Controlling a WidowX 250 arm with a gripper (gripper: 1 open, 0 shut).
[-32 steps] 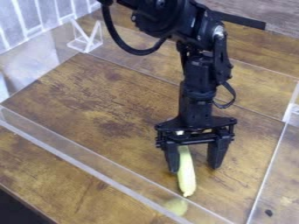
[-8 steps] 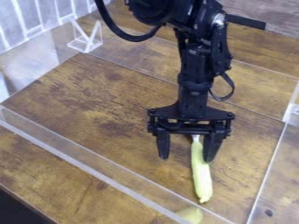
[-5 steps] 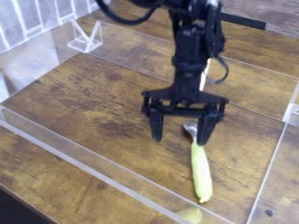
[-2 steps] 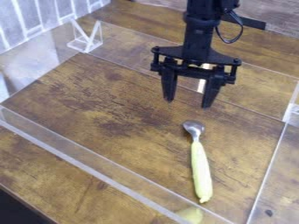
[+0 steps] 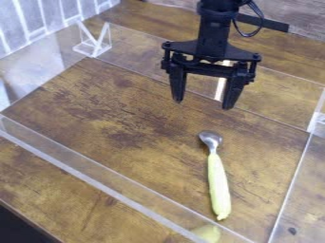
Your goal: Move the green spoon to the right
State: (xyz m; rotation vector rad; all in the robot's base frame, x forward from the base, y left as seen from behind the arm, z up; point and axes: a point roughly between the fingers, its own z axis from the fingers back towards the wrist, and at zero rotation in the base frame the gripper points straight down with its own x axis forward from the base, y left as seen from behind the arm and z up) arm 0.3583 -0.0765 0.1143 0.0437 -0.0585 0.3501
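Note:
The green spoon [image 5: 216, 178] lies flat on the wooden table [image 5: 114, 114], at the lower right of the camera view. Its small grey metal bowl [image 5: 211, 141] points away from the camera and its yellow-green handle runs toward the front edge. My gripper [image 5: 206, 97] hangs above and behind the spoon, pointing straight down. Its two black fingers [image 5: 178, 88] stand wide apart with nothing between them, and it is well clear of the spoon.
A clear plastic wall [image 5: 89, 180] runs along the table's front and right sides. A small clear stand [image 5: 91, 40] sits at the back left. A yellowish reflection [image 5: 203, 231] shows in the plastic below the spoon's handle.
The open gripper has risen from around the spoon's handle and moved away toward the back. The spoon stays flat where it was left.

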